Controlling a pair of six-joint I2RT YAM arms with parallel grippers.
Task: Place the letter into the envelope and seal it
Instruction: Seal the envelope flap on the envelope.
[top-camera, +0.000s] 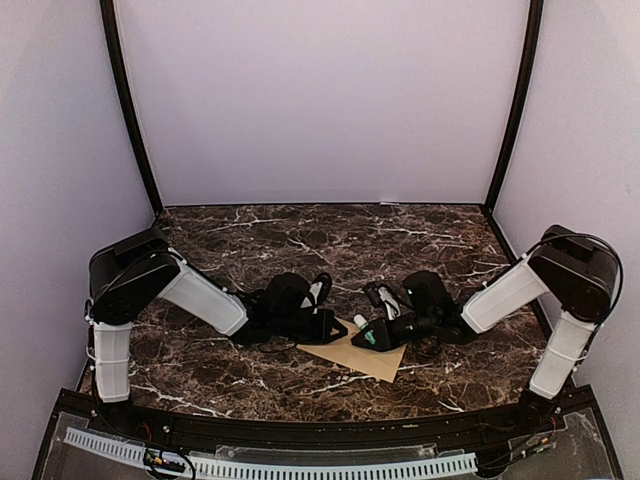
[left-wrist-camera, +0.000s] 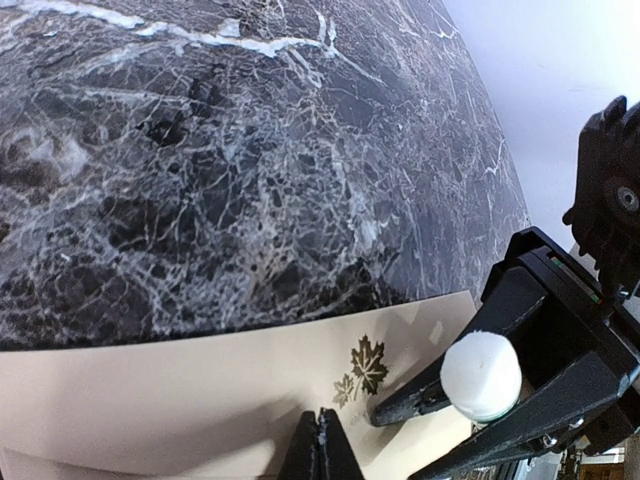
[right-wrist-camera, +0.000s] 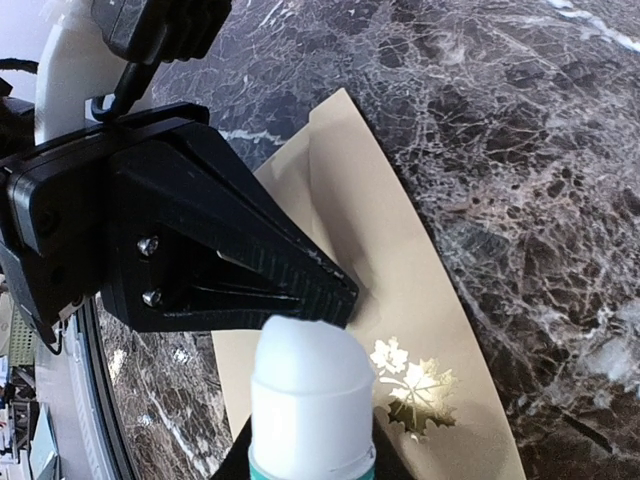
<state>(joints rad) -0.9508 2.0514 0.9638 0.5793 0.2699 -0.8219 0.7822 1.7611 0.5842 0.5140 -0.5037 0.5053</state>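
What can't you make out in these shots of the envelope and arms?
The letter: in no view; whether it is inside the envelope cannot be told.
Much of the envelope: right wrist view, hidden under the left fingers.
The glue stick: right wrist view, body cut off by the bottom edge.

The desk (top-camera: 300, 240) is showing dark brown-black marble laced with white veins. The envelope (top-camera: 368, 358) is showing plain tan and carrying a shiny gold maple-leaf mark (right-wrist-camera: 412, 395). The glue stick (right-wrist-camera: 310, 385) is showing a white top over a teal band. The left gripper (left-wrist-camera: 322, 445) and right gripper (top-camera: 368, 338) are showing matte black, and the walls (top-camera: 320, 100) are showing pale lilac.
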